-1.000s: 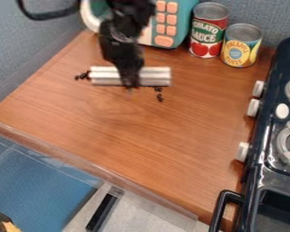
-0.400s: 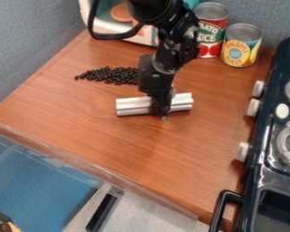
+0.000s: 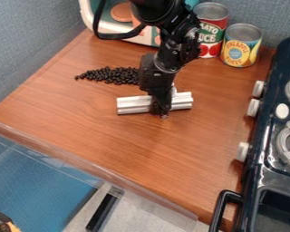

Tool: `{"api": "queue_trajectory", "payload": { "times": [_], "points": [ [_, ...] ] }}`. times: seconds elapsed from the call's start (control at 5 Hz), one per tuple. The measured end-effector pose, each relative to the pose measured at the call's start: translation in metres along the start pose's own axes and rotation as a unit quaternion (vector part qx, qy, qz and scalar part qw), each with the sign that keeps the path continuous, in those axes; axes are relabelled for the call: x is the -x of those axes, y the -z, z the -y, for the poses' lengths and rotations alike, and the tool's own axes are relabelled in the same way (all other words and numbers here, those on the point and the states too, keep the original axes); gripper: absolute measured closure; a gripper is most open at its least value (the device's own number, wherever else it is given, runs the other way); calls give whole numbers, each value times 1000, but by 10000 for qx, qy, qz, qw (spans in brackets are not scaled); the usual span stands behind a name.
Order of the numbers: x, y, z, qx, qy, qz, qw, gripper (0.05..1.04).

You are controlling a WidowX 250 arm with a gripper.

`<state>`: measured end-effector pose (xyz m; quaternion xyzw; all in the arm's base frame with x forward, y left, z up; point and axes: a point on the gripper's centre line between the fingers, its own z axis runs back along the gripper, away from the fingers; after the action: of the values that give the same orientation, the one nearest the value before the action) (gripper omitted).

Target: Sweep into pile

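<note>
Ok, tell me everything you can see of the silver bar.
The silver bar looks metallic, straight and shiny, with ridges along its length. It sits nearly level across the view, its middle in the gripper, both ends sticking out. It is nearer the camera than the black beans, apart from them, over the wooden counter.

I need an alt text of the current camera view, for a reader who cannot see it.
A black robot gripper holds a ribbed silver bar on a wooden counter, in front of a spread of small black pieces. Two cans stand behind; a toy stove is at right.
</note>
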<state>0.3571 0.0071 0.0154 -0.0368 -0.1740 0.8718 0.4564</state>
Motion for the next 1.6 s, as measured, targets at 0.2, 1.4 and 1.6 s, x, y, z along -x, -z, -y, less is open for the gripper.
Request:
{"api": "queue_trajectory", "payload": {
  "times": [0.2, 1.4, 1.6],
  "points": [
    [-8, 5, 13, 84, -142, 60, 9998, 708],
    [-28, 15, 48, 364, 177, 323, 9987, 708],
    [-26, 7, 48, 279, 171, 163, 9993, 708]
  ]
}}
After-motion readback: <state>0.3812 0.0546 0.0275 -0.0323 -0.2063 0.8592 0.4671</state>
